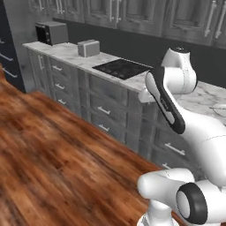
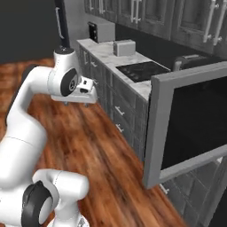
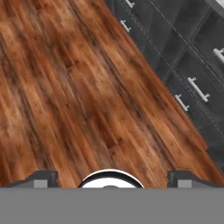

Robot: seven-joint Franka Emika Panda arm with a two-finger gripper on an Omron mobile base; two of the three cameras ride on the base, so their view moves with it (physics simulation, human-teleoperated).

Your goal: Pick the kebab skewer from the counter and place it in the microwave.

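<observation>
Pincer (image 3: 111, 177) wide and empty over the wooden floor (image 3: 78, 96).
Microwave door (image 2: 190, 119) hangs open, ready for loading; the counter (image 1: 66, 50) stands beyond, unreached.

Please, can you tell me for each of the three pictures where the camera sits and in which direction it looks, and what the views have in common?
Left base view: behind the arm's left, facing the counter and cooktop; the white arm rises at the right.
Right base view: behind the arm's right, facing the same counter and the microwave door swung open; the arm stands at the left.
Hand view: on the hand, looking down at the wooden floor and drawers; the open gripper has its tips at the bottom.
Shared: both base views show cooktop and toaster.
</observation>
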